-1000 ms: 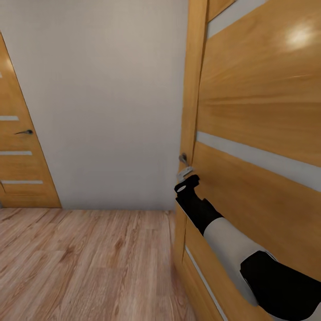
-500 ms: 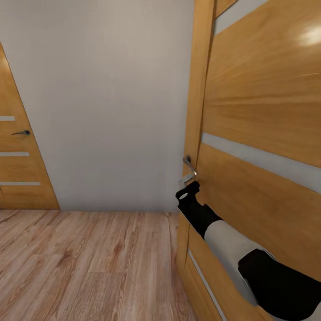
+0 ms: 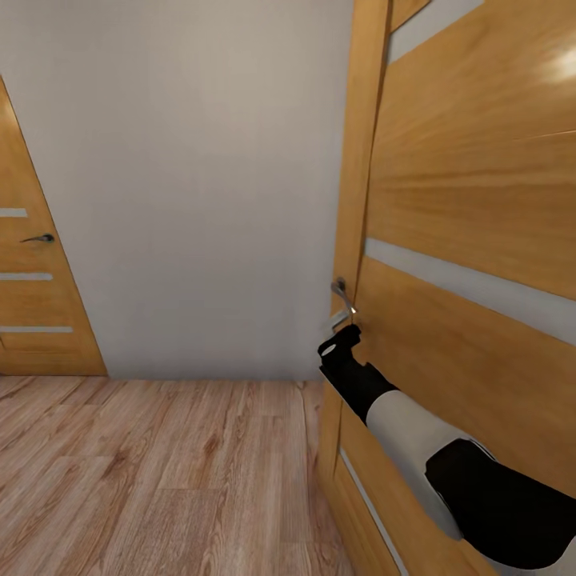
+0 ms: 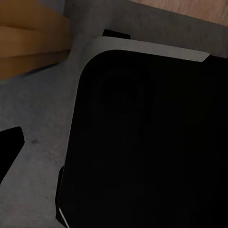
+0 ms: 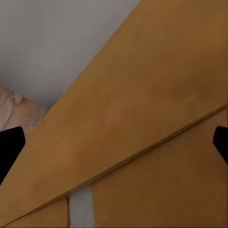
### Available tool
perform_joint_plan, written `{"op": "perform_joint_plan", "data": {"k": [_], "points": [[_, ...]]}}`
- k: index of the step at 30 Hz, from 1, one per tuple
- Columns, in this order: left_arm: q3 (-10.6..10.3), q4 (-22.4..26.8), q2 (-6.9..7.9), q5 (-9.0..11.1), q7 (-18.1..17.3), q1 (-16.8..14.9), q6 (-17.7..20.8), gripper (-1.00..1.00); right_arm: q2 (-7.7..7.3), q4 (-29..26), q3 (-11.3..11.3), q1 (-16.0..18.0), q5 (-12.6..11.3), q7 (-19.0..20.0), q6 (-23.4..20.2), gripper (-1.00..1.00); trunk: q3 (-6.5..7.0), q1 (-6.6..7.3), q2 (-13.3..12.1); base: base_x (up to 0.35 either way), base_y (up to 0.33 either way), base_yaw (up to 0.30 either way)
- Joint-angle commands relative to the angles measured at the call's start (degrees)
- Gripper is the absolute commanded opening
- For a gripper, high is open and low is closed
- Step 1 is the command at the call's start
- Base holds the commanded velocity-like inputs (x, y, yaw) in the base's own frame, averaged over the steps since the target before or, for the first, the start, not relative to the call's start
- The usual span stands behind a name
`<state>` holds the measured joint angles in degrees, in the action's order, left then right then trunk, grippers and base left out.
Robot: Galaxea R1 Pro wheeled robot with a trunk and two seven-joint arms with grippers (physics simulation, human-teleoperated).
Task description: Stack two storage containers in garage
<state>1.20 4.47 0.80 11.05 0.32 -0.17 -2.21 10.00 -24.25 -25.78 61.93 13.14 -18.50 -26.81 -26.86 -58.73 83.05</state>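
Observation:
The storage containers are out of view. My right arm reaches forward along a wooden door (image 3: 472, 200) at the right. My right gripper (image 3: 340, 326) sits just below that door's metal lever handle (image 3: 342, 296), close to the door's edge. In the right wrist view the gripper (image 5: 114, 142) is open: its dark fingertips (image 5: 9, 147) stand far apart, with only the door panel (image 5: 142, 118) between them. The left wrist view has one dark fingertip (image 4: 7, 149) beside a black part of my own body (image 4: 142, 142).
A plain white wall (image 3: 200, 200) faces me across a light wood-plank floor (image 3: 160, 472). A second wooden door (image 3: 32, 304) with a dark handle (image 3: 38, 238) stands shut at the far left. The open floor lies left of my right arm.
The near door's edge and handle have shifted slightly right in the head view, and my right gripper with them, still just under the handle. The rest of the view barely shifted.

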Motion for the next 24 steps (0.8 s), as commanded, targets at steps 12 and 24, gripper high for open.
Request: {"op": "perform_joint_plan", "data": {"k": [12,24], "points": [[0.11,0.01,0.06,0.36,0.05,0.00,-0.17,1.00,-0.31,0.08,0.66,0.04,-0.46,-2.00,-0.98,1.00,-0.06,0.00,0.03,0.000,0.000,0.000],[0.12,0.01,0.05,0.37,0.06,0.00,-0.17,1.00,-7.70,-1.06,2.52,0.04,1.31,-5.77,-1.22,1.00,-0.06,0.00,0.03,0.000,0.000,0.000]]}}
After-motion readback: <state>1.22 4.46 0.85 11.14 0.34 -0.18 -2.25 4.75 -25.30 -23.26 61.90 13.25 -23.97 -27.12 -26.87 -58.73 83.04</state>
